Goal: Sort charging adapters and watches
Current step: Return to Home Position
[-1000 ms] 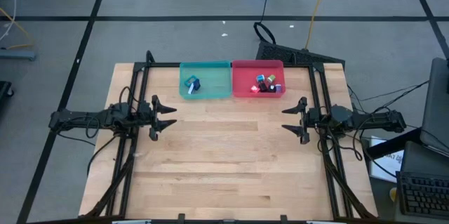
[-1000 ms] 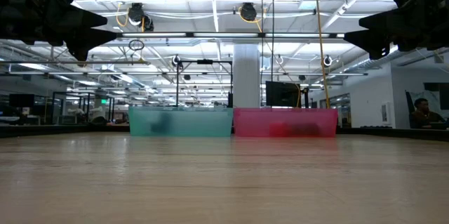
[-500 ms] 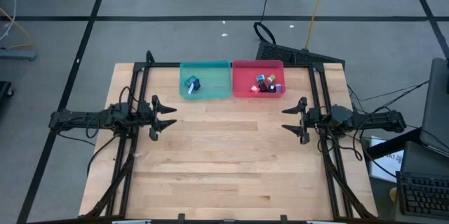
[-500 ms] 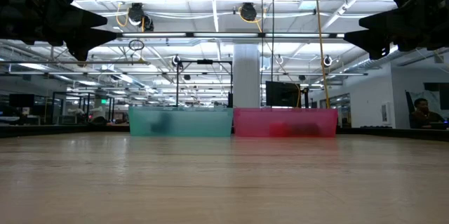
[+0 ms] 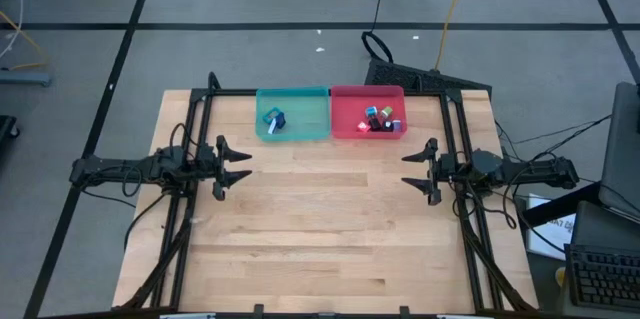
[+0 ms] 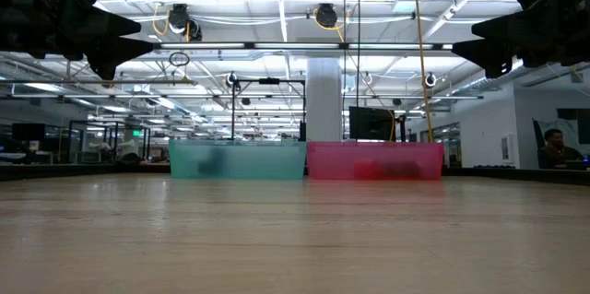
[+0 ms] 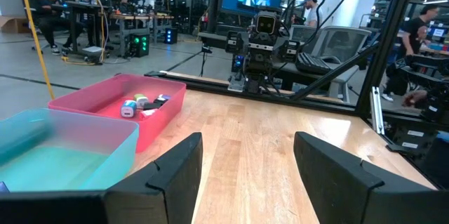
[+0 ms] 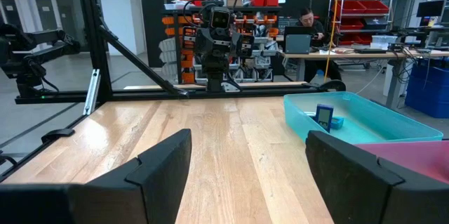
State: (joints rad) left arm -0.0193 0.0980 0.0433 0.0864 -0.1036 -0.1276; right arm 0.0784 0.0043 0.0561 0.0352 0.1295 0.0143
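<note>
Bench (image 5: 320,229): pale wood planks, lengthwise grain, matte and smooth, framed by black metal rails at both sides.

Two shallow rectangular plastic bins are set at the far edge, touching side by side. Their walls are translucent and read frosted in the low view. The teal bin (image 5: 310,131) sits on the left, the red bin (image 5: 345,107) on the right.

Charging adapters (image 5: 379,119): small chunky cubes in pink, light blue, green and black, some with white faces. They are clustered loosely on the floor of the red bin.

Watches (image 5: 273,119): small flat rectangular pieces, teal with a dark face, lying together in the left half of the teal bin. In the right wrist view one is seen standing on edge.

Left gripper (image 5: 247,164): held well above the left side of the bench and pointed toward its middle. The fingers (image 7: 175,175), dark, tapered and matte, are spread wide, with nothing between them.

Right gripper (image 5: 405,169): mirrored over the right side, facing the left one. Its fingers (image 8: 158,168) are likewise spread wide and empty.

Both bins and all their contents lie well apart from either set of fingers, farther back on the bench.
</note>
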